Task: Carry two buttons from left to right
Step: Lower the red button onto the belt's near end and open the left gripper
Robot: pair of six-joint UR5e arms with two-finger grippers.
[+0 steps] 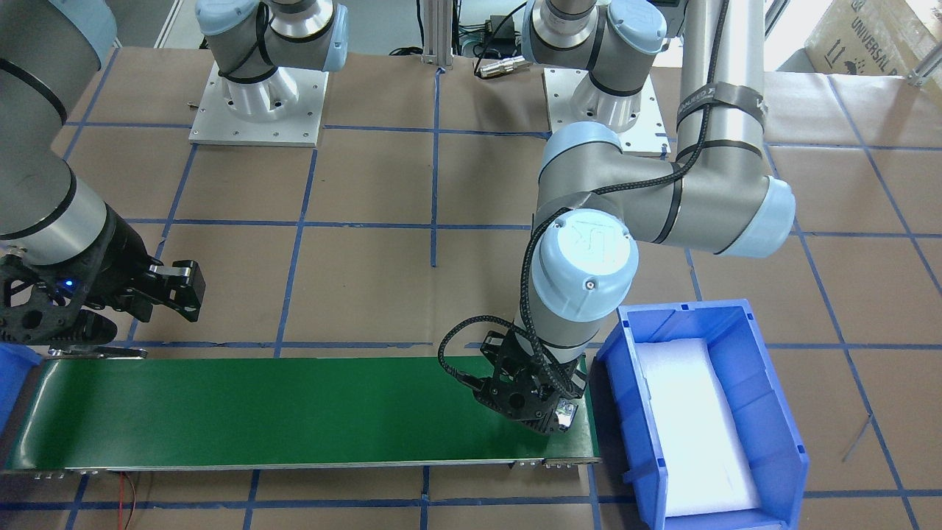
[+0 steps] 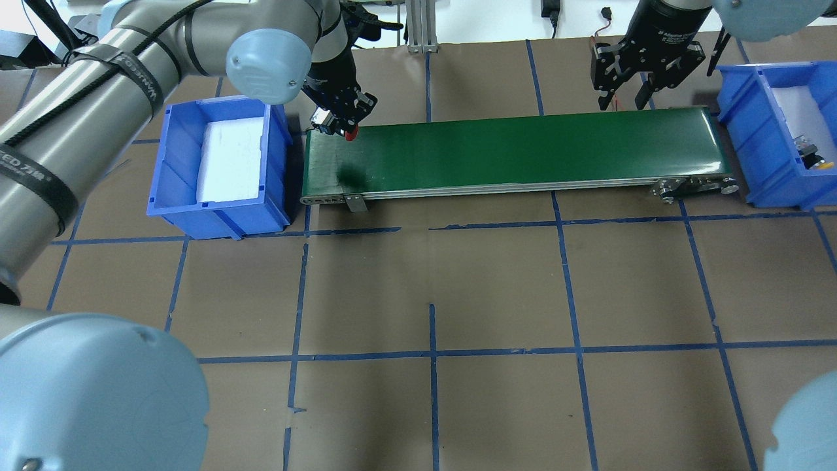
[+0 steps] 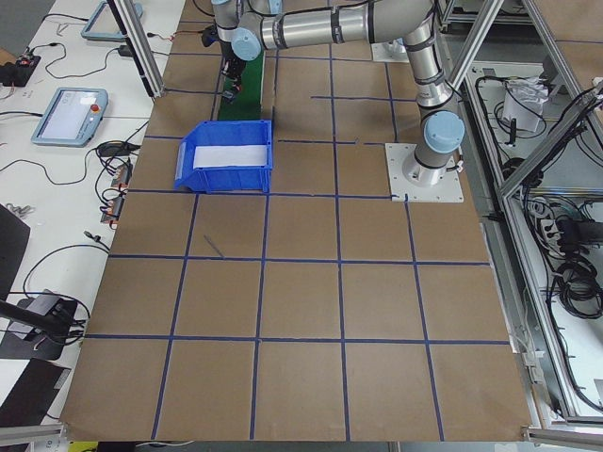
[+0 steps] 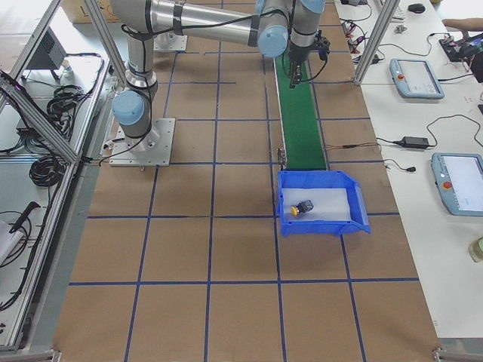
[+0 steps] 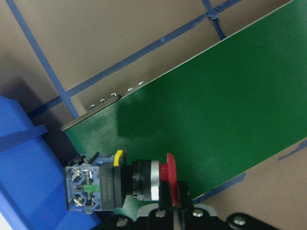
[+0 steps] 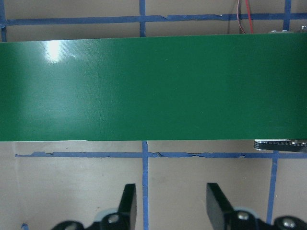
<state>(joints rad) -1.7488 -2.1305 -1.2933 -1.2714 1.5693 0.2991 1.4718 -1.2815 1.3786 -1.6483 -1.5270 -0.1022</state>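
red button [image 5: 123, 184] clamped in left hand [image 2: 336, 120] above green belt [image 5: 216, 96] end.

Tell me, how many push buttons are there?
2. The red button sits in the jaws of the left gripper over one end of the green belt; the yellow button lies in the blue bin past the other end.

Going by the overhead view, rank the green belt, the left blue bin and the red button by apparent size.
Largest to smallest:
1. belt
2. left bin
3. red button, only its cap showing beside the left end effector
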